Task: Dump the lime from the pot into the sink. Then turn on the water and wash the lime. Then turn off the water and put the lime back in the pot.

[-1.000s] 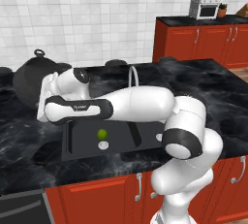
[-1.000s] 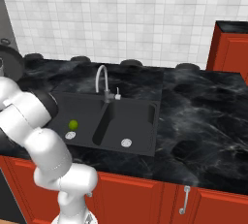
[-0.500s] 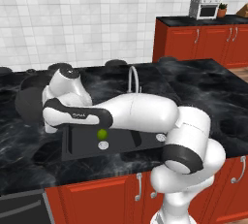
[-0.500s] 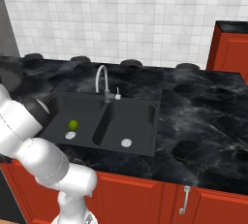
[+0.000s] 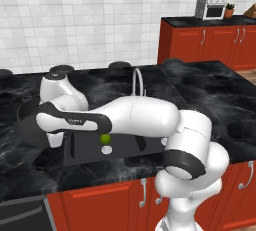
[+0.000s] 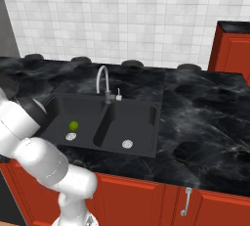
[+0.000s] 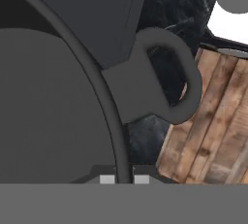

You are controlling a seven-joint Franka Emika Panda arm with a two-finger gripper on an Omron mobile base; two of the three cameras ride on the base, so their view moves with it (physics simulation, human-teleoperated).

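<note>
Gripper (image 7: 124, 179) clenched on pot (image 7: 48, 106) rim beside its handle. Lime (image 5: 105, 138) lies in sink (image 6: 146, 144); dump looks done. Next: set pot down, reach faucet (image 6: 103, 79).

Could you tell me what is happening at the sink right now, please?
The white arm is handling the pot: its jaws are shut on the pot's rim, next to a side handle, at the left of the sink. The pot looks empty in the hand view. The lime already lies in the left basin, beside the drain. No water is seen running from the faucet, so washing appears not yet started.
</note>
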